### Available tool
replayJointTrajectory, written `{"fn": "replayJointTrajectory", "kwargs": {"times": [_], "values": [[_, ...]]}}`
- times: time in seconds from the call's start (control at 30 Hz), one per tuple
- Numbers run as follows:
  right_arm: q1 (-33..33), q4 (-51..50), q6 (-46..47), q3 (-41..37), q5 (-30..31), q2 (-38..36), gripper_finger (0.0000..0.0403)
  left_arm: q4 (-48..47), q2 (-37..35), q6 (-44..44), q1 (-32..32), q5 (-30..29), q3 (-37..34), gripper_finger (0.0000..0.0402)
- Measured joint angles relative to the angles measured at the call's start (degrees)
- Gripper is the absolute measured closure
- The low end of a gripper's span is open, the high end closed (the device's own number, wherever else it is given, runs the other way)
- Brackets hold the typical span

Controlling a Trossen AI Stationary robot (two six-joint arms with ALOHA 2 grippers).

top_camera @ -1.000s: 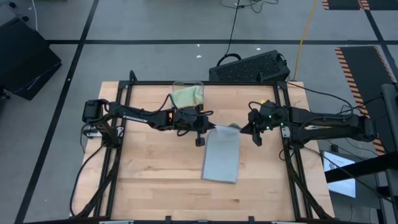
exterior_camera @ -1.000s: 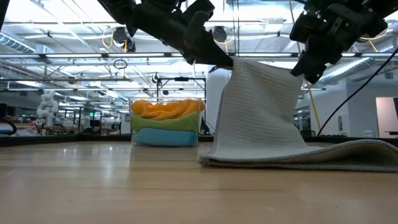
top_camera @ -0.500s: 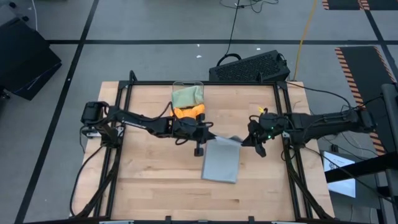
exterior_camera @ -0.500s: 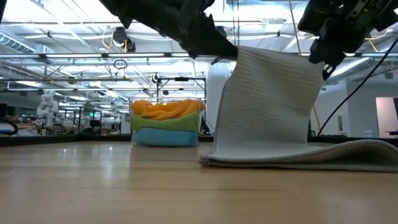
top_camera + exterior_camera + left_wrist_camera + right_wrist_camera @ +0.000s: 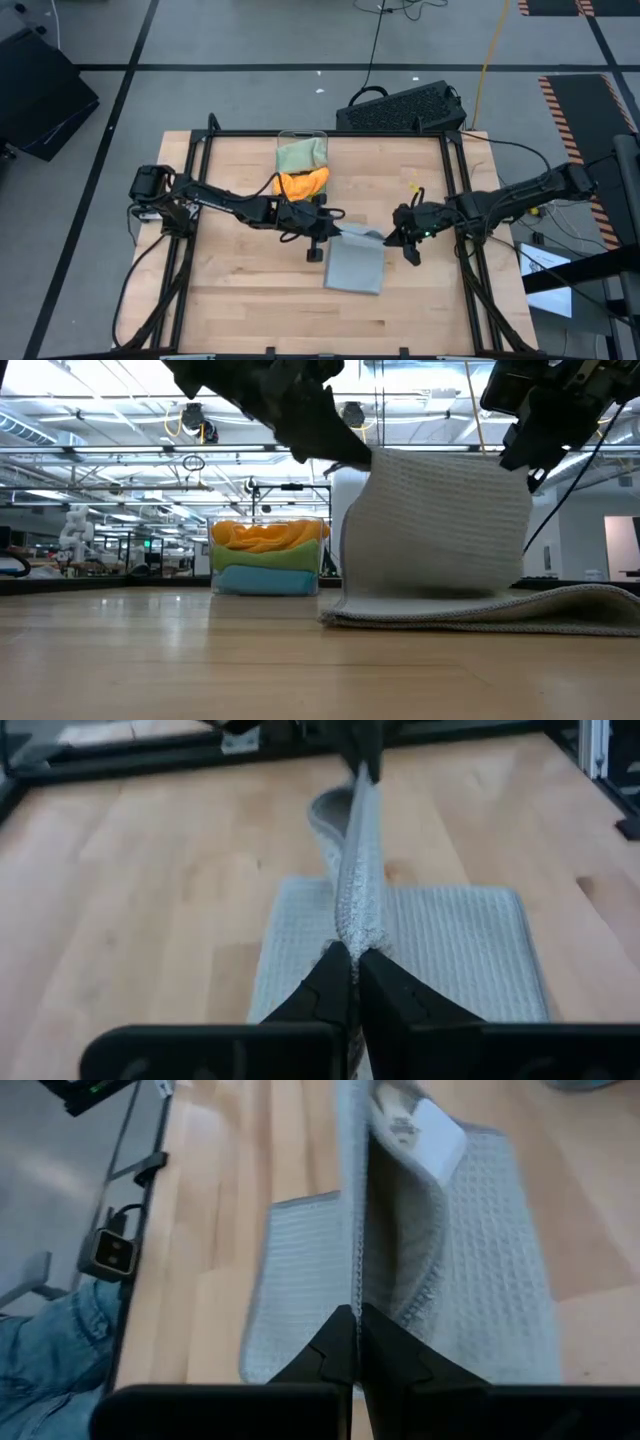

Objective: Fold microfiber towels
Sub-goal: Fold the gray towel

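Your light grey towel (image 5: 355, 262) lies near the middle of the counter (image 5: 240, 290), its near part flat on the wood and its far edge lifted into an upright sheet, which the low view shows standing as a wide panel (image 5: 440, 525) above the flat layer. You hold that raised edge at both corners: the left tool (image 5: 325, 233) has its fingers (image 5: 325, 985) pressed together on the hem at one corner, and the right tool (image 5: 403, 240) has its fingers (image 5: 335, 1345) pinching the hem at the other. In the left wrist view the hem runs straight away from the fingertips as a taut ridge with the flat cloth spread to either side below it; the right wrist view shows the same ridge from the opposite end, with a white label (image 5: 425, 1125) showing on the cloth farther along. Behind the towel, at the far edge of the counter, stands the clear plastic bin (image 5: 300, 140), holding a sage green towel (image 5: 300, 155), an orange towel (image 5: 302, 183) spilling over its near side, and, seen from the low view, a blue towel (image 5: 265, 580) at the bottom. Beyond the counter, a bulky black case (image 5: 400, 107) lies on the floor.
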Motion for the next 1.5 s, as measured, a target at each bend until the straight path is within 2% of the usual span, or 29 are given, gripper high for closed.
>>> {"fn": "replayJointTrajectory", "kwargs": {"times": [0.37, 0.6, 0.77, 0.93, 1.1, 1.33, 1.5], "values": [[7.18, 6.35, 5.53, 0.13, 0.58, 9.10, 0.0399, -2.10, 0.72, -2.92, -5.31, -0.35, 0.04, 0.0389], [6.97, 4.07, 4.95, 0.07, -2.10, 9.47, 0.0399, 0.64, 5.06, -4.71, -6.84, -2.31, 0.04, 0.0396], [5.56, 2.23, 5.53, 0.07, -4.59, 6.51, 0.0399, 1.57, 5.35, -4.87, -6.88, -3.81, 0.12, 0.0385], [5.81, 2.56, 5.78, 0.07, -4.45, 6.05, 0.0399, 2.03, 4.70, -4.17, -6.88, -3.89, 0.06, 0.0396], [7.25, 3.55, 7.08, 0.09, -2.79, 8.34, 0.0399, 0.61, 4.77, -4.96, -6.86, -3.79, 0.02, 0.0383], [8.83, 8.95, 7.00, 0.07, -3.19, 12.15, 0.0399, -1.37, 4.90, -6.17, -7.37, -2.40, 0.00, 0.0395], [8.85, 9.26, 7.07, 0.07, -3.30, 14.94, 0.0399, -1.54, 7.07, -8.48, -7.38, -0.15, 0.00, 0.0374]]}}
